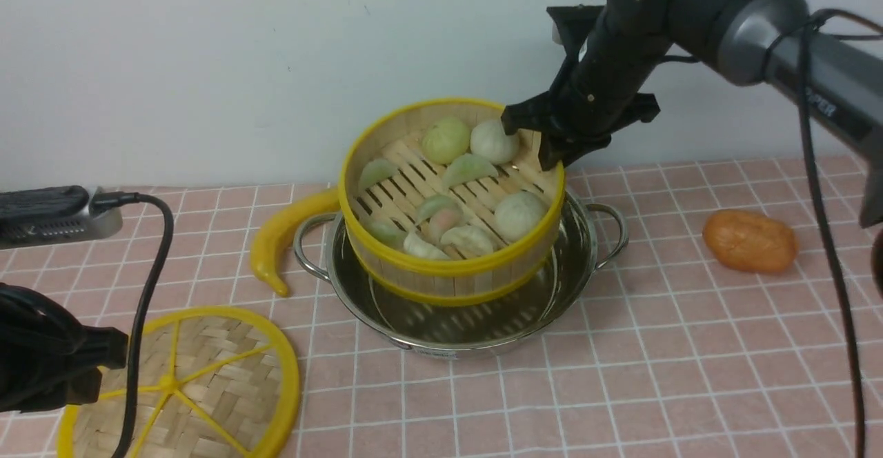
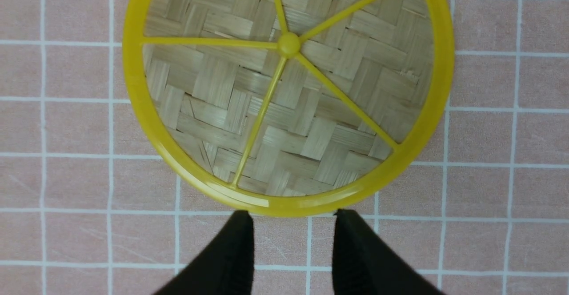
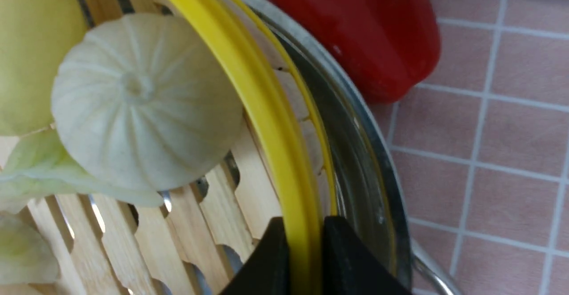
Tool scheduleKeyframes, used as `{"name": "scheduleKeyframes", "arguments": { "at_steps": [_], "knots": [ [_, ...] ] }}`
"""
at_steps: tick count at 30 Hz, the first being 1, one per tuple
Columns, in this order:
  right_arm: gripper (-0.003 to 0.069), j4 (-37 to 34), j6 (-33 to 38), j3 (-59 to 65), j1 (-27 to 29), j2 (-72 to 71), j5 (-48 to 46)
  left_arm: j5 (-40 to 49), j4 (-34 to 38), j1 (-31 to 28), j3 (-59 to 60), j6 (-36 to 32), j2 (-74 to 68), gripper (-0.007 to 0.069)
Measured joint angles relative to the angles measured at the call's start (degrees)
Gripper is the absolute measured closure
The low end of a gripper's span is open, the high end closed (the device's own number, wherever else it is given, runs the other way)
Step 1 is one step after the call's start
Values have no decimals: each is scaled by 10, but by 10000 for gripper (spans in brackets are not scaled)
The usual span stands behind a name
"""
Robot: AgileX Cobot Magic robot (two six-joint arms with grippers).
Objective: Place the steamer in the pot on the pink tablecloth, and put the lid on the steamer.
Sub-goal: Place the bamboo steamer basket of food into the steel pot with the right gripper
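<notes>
The steamer, a bamboo basket with a yellow rim and pale dumplings inside, hangs tilted over the steel pot, its near side lowest and inside the pot. My right gripper is shut on the steamer's far rim, one finger inside the wall and one outside. The lid, a woven disc with yellow spokes, lies flat on the pink tablecloth at the front left. My left gripper hovers open just off the lid's rim, holding nothing.
A yellow toy banana lies left of the pot, touching its handle. An orange toy rests at the right. A red object sits behind the pot. My left wrist camera and its black cable are at the far left.
</notes>
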State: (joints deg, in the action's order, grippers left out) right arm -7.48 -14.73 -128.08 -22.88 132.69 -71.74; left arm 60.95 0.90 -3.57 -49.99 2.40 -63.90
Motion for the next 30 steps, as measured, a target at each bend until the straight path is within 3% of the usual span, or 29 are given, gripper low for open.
{"name": "scheduleKeyframes", "arguments": {
  "at_steps": [19,24,30],
  "knots": [
    [550,6,4,-1,-1,44,-6,-43,0,0,0,-16,-4,382],
    [449,6,0,-2,-1,44,2,-52,5,0,0,-17,-33,382],
    [218,2,0,-5,-1,37,9,-118,13,0,0,-18,-115,382]
  ]
}}
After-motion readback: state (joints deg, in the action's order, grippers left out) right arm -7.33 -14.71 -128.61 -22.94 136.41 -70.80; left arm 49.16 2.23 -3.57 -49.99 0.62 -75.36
